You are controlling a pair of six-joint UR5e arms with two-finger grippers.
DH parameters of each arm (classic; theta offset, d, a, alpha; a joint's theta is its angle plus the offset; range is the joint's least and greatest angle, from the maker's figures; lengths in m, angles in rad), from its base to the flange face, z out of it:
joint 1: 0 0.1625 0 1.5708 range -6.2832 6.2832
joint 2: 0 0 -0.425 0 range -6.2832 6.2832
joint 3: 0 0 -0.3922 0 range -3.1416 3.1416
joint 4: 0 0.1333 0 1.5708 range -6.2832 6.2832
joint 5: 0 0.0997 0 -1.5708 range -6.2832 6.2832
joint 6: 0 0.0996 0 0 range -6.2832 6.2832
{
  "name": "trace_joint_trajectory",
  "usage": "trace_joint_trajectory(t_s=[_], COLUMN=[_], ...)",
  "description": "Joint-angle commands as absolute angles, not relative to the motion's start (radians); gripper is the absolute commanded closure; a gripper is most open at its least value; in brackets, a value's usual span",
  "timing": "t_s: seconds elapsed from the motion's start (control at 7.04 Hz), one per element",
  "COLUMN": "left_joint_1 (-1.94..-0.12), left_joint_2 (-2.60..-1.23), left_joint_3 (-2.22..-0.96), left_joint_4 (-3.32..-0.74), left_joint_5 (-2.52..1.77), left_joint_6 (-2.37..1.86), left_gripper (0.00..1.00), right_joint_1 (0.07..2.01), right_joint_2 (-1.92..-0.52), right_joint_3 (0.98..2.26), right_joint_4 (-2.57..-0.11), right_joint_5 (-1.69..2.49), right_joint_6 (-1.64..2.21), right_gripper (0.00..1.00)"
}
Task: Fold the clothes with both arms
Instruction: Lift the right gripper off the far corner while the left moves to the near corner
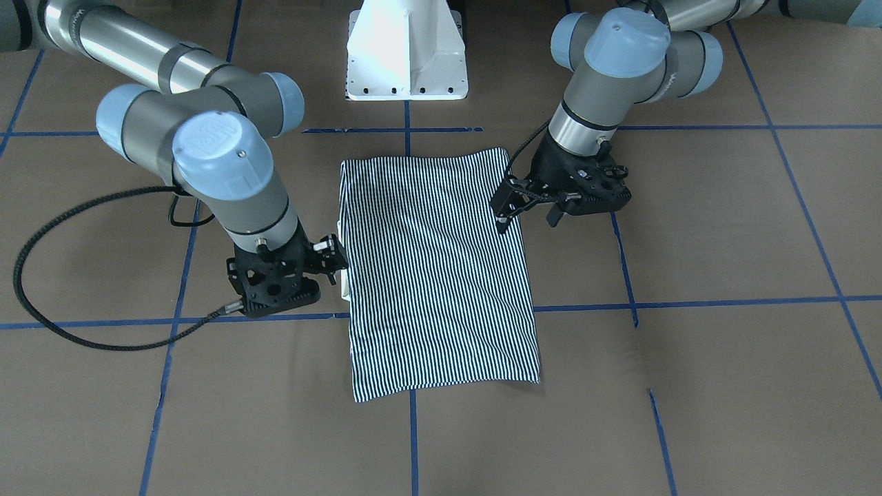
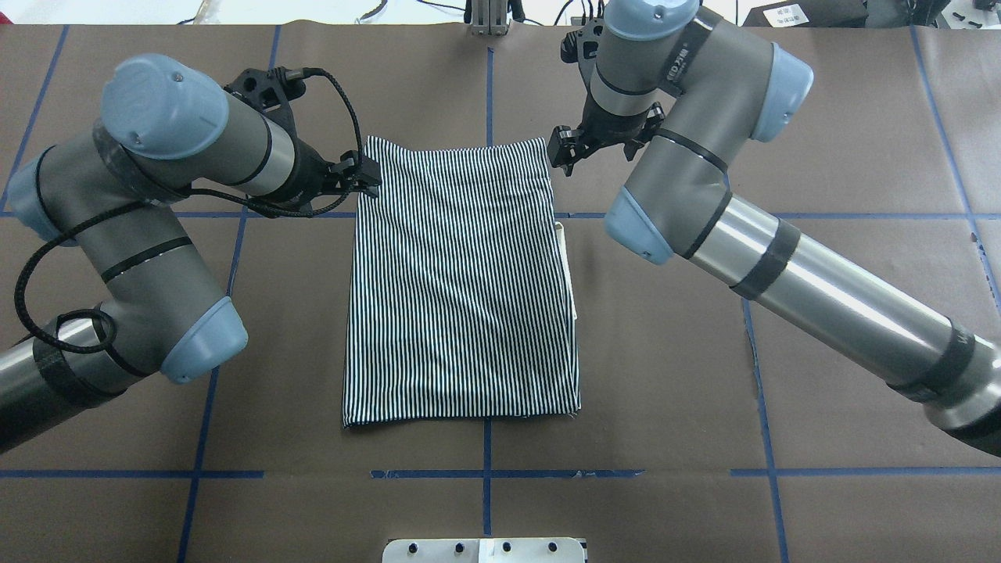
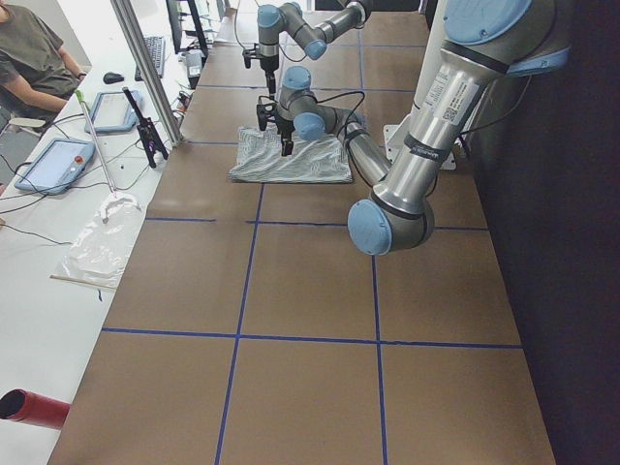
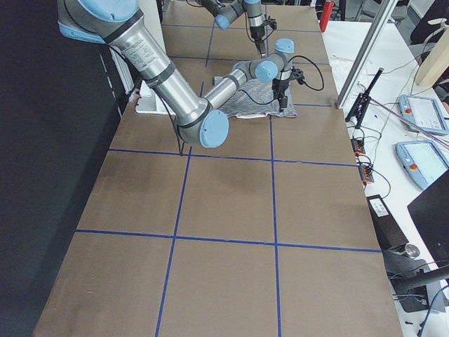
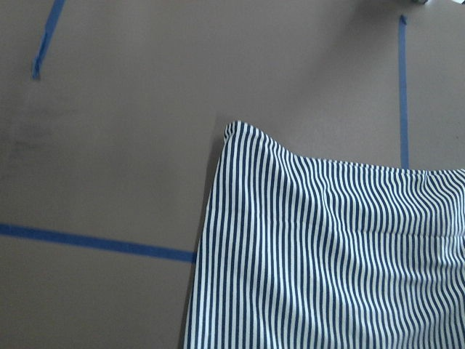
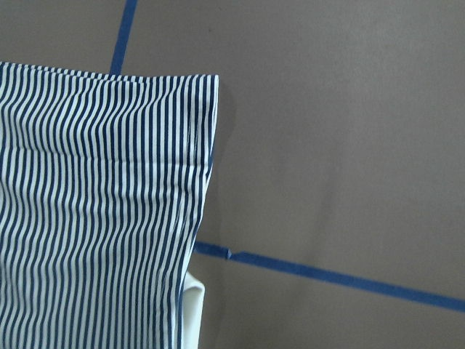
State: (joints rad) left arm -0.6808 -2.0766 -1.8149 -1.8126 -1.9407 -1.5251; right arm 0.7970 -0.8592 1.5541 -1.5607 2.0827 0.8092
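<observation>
The striped polo shirt (image 1: 434, 275) lies flat on the brown table, folded into a tall rectangle; it also shows in the overhead view (image 2: 461, 289). A strip of cream collar (image 2: 565, 258) pokes out from under its edge on my right side. My left gripper (image 2: 361, 177) hovers open and empty over the shirt's left edge, toward the far corner. My right gripper (image 2: 565, 148) hovers open and empty over the right edge. The left wrist view shows a shirt corner (image 5: 327, 254) from above. The right wrist view shows another corner (image 6: 94, 203) with the collar (image 6: 190, 313). No fingers show in either.
The white pedestal base (image 1: 406, 55) stands at the robot's side of the table. Blue tape lines (image 2: 485, 473) grid the brown surface. In the exterior left view an operator (image 3: 34, 63) sits beyond the table's far side, with tablets (image 3: 53, 163) on a white bench.
</observation>
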Motion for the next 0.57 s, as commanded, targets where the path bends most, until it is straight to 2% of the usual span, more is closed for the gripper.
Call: trace_joint_trajectory(t_s=[0.0,0.28,0.43], left_joint_1=[-0.515,-0.379,-0.338], left_joint_2=[-2.042,-2.040,-1.986], left_joint_3=[-1.894,-1.939,-1.940], left_joint_4=[-1.699,-1.550,-1.554], left_joint_5=[-1.820,-1.703,-1.672], left_joint_6=[-1.762,-1.909,-1.968], left_gripper=[0.00,0.00,0.02], right_joint_1=[0.752,0.730,0.724], right_joint_2=[-0.946,-0.945,-0.942], right_joint_3=[1.709,1.709,1.704], right_joint_4=[-1.557,-1.552,-1.552], right_joint_5=[2.122,2.115,2.114], right_joint_6=[1.027,1.051,1.051], right_gripper=[0.00,0.00,0.00])
